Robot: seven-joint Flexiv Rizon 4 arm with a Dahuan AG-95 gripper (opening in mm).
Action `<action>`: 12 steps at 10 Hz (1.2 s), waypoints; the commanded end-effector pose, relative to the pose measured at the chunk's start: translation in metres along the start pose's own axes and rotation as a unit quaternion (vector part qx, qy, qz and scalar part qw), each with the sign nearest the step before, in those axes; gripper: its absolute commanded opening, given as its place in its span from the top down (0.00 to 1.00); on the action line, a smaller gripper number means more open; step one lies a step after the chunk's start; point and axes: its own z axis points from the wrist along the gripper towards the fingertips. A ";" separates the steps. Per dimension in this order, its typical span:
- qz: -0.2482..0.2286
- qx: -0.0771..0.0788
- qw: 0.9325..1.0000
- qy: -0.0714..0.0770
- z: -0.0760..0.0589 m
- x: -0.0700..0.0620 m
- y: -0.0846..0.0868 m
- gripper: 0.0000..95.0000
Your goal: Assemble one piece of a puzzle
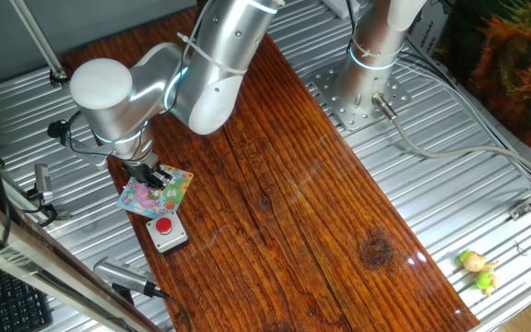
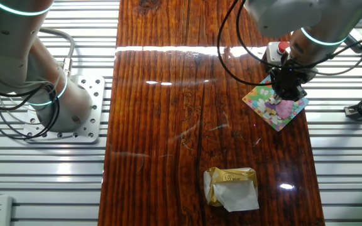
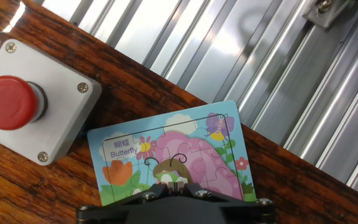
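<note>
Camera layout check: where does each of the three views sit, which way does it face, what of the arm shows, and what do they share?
One fixed view: high, off one end of the wooden table, looking down its length; shows the arm's silver links, base and gripper over the puzzle.
The other fixed view: overhead from the opposite side; shows the arm's base at left and the wrist over the puzzle.
Hand view: on the wrist, looking down along the jaws; only the black gripper body shows.
Shared: all three show the puzzle beside the red-button box.
</note>
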 end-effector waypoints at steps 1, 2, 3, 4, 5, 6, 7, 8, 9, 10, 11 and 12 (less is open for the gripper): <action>0.002 0.000 1.000 0.000 0.000 0.000 0.000 1.00; 0.002 0.000 1.000 0.000 0.001 0.000 0.000 1.00; 0.002 0.000 1.000 0.000 0.001 0.000 0.000 1.00; 0.002 0.000 1.000 0.000 0.002 0.000 0.000 1.00; 0.002 0.000 1.000 0.000 0.002 0.000 0.000 1.00; 0.001 0.000 1.000 -0.001 0.003 0.000 0.000 1.00; 0.001 0.000 1.000 -0.001 0.004 0.000 0.000 1.00; 0.001 0.000 1.000 -0.001 0.004 0.000 0.000 1.00; 0.001 0.000 1.000 -0.001 0.004 0.000 0.000 1.00; 0.001 0.000 1.000 -0.002 0.004 0.000 0.000 1.00; 0.001 0.000 1.000 -0.002 0.004 0.000 0.000 1.00; 0.000 -0.001 1.000 -0.002 0.004 0.000 0.000 1.00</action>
